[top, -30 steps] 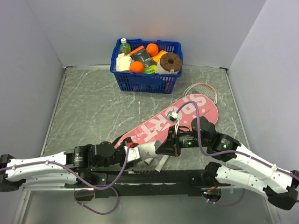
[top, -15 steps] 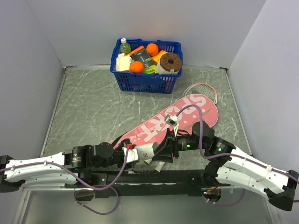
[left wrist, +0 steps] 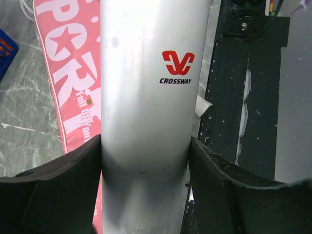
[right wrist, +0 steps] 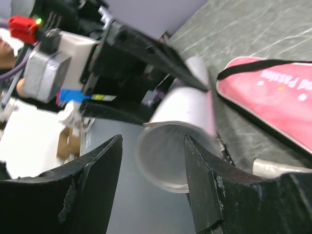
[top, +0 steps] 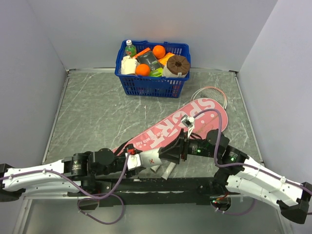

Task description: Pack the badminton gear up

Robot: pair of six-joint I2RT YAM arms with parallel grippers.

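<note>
My left gripper (left wrist: 145, 146) is shut on the long white tube (left wrist: 146, 97), which bears a red "CROSSWAY" logo. The tube (top: 152, 159) is held low at the table's near edge, its open end (right wrist: 168, 156) turned to the right. My right gripper (right wrist: 153, 141) stands open right at that mouth, one finger on each side of the rim. The pink "SPORT" cover (top: 180, 124) lies diagonally on the table behind both grippers. A racket head (top: 210, 93) pokes out beyond the cover's far end.
A blue basket (top: 151, 87) of groceries stands at the back centre. A short white handle-like piece (top: 168, 170) lies by the tube at the near edge. The black mounting rail (left wrist: 243, 97) runs under the grippers. Grey walls close in the table.
My right gripper has gone from shut to open in front of the tube's mouth. The left arm with the tube has barely moved.
</note>
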